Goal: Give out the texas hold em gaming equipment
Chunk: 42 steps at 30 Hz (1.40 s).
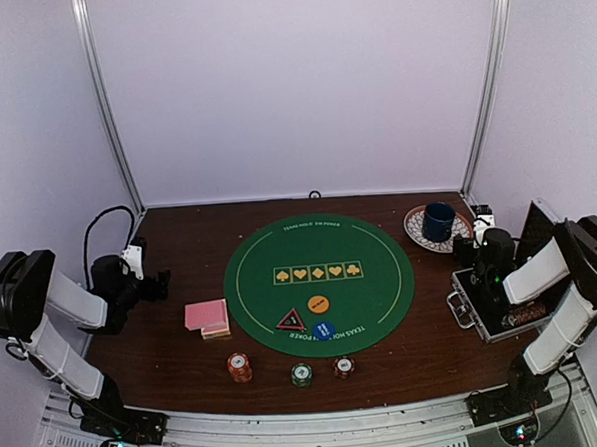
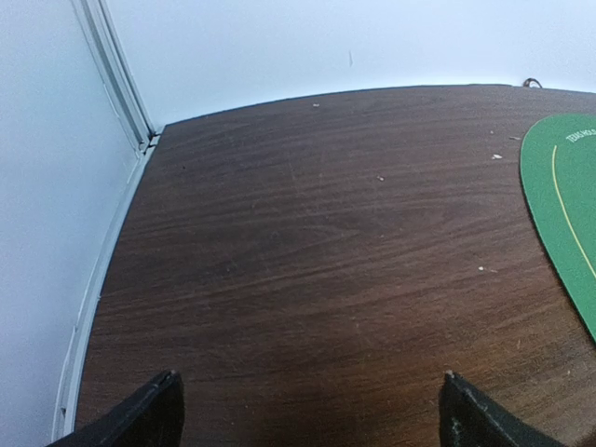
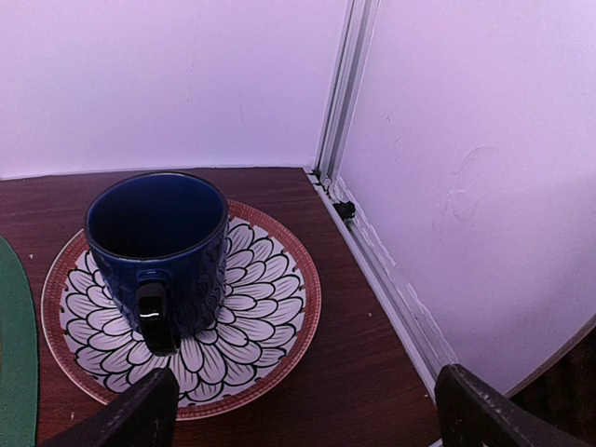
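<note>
The pink-backed playing cards (image 1: 205, 316) lie in a stack left of the round green mat (image 1: 270, 260). On the mat's near part sit the orange button (image 1: 318, 305), the blue button (image 1: 323, 330) and the red-edged black triangle marker (image 1: 290, 321). In front of the mat stand an orange-red chip stack (image 1: 239, 367), a green one (image 1: 301, 375) and a third (image 1: 343, 365). My left gripper (image 1: 158, 284) (image 2: 310, 410) is open over bare wood at the left. My right gripper (image 1: 466, 247) (image 3: 303, 410) is open near the plate, holding nothing.
A blue mug (image 1: 440, 220) (image 3: 158, 247) stands on a patterned plate (image 1: 417, 233) (image 3: 270, 307) at the back right corner. A silver-edged black case (image 1: 489, 314) lies open under my right arm. Walls and corner posts close in the back and sides.
</note>
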{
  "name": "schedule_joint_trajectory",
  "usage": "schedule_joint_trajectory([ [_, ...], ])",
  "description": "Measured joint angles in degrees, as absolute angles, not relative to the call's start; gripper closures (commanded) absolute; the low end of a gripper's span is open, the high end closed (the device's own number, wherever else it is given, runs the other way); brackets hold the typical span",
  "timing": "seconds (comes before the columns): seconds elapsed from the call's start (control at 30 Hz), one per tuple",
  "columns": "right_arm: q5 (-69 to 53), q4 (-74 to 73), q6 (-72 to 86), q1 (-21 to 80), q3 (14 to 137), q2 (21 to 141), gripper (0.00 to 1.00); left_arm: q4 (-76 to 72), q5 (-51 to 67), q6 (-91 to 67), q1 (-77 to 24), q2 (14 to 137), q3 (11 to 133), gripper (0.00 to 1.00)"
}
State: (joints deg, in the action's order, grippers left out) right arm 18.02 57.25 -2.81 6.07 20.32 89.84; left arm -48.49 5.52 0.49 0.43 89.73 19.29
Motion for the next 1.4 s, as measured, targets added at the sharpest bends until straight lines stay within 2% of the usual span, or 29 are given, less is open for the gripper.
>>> schedule_joint_trajectory([
  [0.6,19.4,56.2,-2.7,6.3,20.4,89.3,0.00,-46.5,5.4,0.5,0.4,89.6,20.1,0.03],
  [0.73,20.3,53.0,-2.9,6.7,21.0,87.4,0.00,-33.6,5.4,0.7,0.4,87.7,27.5,0.03],
  [1.07,20.3,21.4,3.6,7.0,40.8,73.0,0.00,-1.8,5.7,4.5,0.4,86.6,48.5,0.02],
  [1.27,11.2,7.4,11.0,7.1,50.5,70.8,0.00,15.8,9.2,4.3,3.3,86.0,59.1,0.02],
  [1.4,-0.4,2.1,17.0,7.0,54.2,71.5,0.01,21.4,10.5,3.9,5.3,83.6,61.9,0.02],
])
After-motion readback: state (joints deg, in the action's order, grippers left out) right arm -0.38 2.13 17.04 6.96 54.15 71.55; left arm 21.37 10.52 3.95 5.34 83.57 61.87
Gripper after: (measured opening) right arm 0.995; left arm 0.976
